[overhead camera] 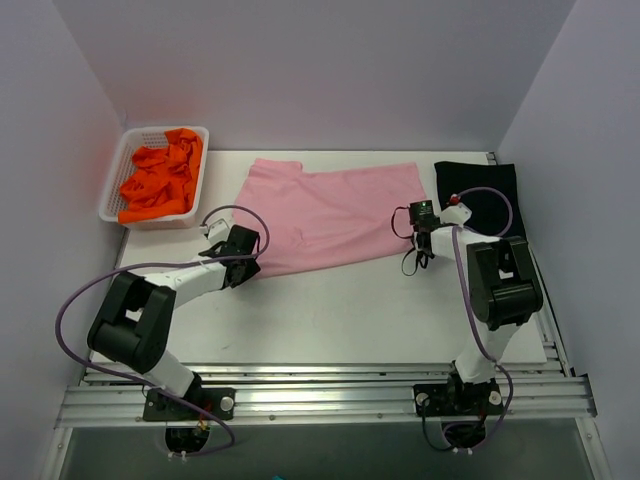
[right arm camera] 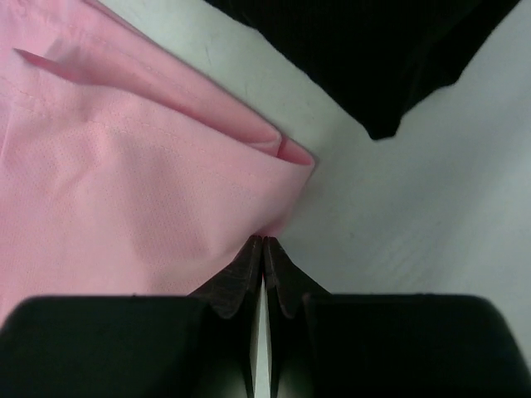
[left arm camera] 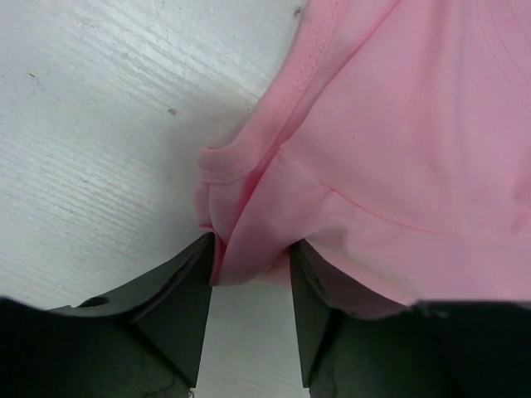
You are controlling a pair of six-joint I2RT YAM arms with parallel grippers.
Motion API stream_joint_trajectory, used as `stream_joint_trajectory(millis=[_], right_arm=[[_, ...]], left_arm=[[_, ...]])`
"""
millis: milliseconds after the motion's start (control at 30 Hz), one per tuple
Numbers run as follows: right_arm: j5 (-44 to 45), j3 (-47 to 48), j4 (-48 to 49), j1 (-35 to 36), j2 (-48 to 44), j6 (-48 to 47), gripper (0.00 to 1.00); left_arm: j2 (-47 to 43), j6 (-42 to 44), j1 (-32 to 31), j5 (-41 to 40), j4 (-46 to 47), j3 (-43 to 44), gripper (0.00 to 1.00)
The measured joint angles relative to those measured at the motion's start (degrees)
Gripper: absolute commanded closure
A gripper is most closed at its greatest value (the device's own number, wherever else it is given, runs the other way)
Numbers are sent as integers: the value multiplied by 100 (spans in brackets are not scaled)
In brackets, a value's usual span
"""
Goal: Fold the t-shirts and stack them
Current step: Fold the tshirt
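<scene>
The light pink t-shirt (overhead camera: 330,215) lies folded in half lengthwise on the white table. My left gripper (overhead camera: 255,258) is at its near left corner. In the left wrist view the jaws (left arm camera: 251,249) stand apart, with a bunched fold of pink cloth (left arm camera: 415,124) between their tips. My right gripper (overhead camera: 418,245) is at the shirt's near right corner. In the right wrist view it (right arm camera: 263,240) is pinched shut on the pink hem (right arm camera: 124,166). The black t-shirt (overhead camera: 480,195) lies folded at the back right and also shows in the right wrist view (right arm camera: 373,50). Orange t-shirts (overhead camera: 160,180) lie crumpled in the basket.
A white lattice basket (overhead camera: 112,185) stands at the back left, holding the orange shirts. Grey walls close in the table at the back and on both sides. A metal rail (overhead camera: 320,395) runs along the near edge.
</scene>
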Motion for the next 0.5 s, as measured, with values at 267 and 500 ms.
stream_joint_trajectory(millis=[267, 500], right_arm=[[-166, 87, 498, -125, 190, -52, 100], [-219, -118, 688, -74, 66, -26, 100]], left_arm=[[184, 61, 223, 90, 358, 42, 94], [107, 114, 249, 142, 439, -46, 98]])
